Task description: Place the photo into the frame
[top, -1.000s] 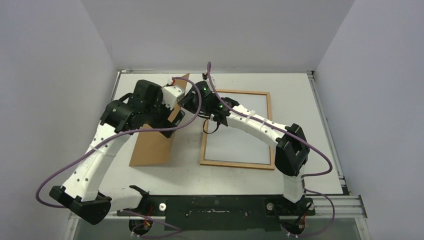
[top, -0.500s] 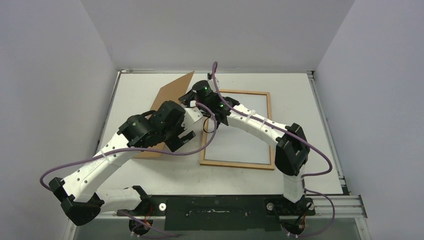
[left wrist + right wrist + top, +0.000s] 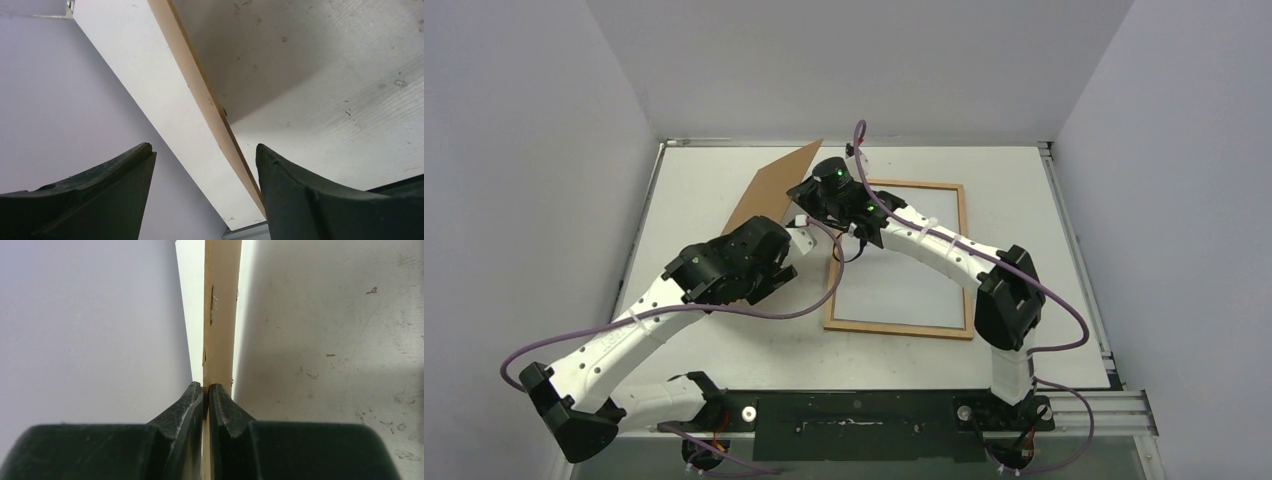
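Observation:
The orange-brown wooden frame (image 3: 894, 329) lies flat right of centre, with a pale panel inside it. My right gripper (image 3: 802, 203) is shut on the edge of the plain brown backing sheet (image 3: 769, 188) and holds it tilted up left of the frame. In the right wrist view the fingertips (image 3: 206, 386) pinch the sheet's thin tan edge (image 3: 222, 315). My left gripper (image 3: 786, 262) is open and empty just near of the sheet. The sheet's edge (image 3: 200, 85) runs between its fingers (image 3: 204, 147) without touching them. The banded photo shows in no view.
The white table (image 3: 1024, 200) is boxed in by grey walls at the back and both sides. A metal rail (image 3: 1084, 405) runs along the near edge by the arm bases. Purple cables loop from both arms.
My left gripper has begun to close around the edge of the backing sheet. My right gripper has tilted the sheet up off the table, toward the back.

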Robot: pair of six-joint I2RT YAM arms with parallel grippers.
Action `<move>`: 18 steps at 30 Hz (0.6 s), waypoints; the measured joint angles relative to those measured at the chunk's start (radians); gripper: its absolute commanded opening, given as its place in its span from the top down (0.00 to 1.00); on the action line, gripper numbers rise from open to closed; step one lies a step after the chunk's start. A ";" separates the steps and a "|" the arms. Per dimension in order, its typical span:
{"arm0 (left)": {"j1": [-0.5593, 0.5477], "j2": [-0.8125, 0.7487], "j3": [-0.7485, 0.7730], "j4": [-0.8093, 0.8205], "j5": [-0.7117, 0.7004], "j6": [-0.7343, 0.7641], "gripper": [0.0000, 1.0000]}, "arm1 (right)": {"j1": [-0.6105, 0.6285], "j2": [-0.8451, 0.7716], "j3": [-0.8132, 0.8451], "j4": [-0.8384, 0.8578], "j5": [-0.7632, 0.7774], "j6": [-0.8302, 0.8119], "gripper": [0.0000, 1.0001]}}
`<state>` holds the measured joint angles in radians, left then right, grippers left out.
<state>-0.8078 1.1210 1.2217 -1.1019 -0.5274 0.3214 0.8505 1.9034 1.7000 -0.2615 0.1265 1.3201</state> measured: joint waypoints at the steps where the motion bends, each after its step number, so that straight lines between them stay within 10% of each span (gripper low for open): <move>1: 0.008 -0.001 0.000 0.004 -0.003 0.002 0.38 | 0.000 0.000 0.000 0.000 0.001 0.000 0.95; 11: 0.082 0.048 0.002 0.044 -0.004 -0.001 1.00 | -0.010 -0.034 0.000 0.011 0.014 -0.006 0.89; 18: 0.179 0.054 0.046 0.112 -0.039 0.007 1.00 | -0.061 -0.034 0.000 0.055 -0.114 -0.063 0.66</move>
<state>-0.6289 1.1748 1.2678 -0.9897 -0.5663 0.3283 0.7891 1.8690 1.6997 -0.2062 0.0128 1.2572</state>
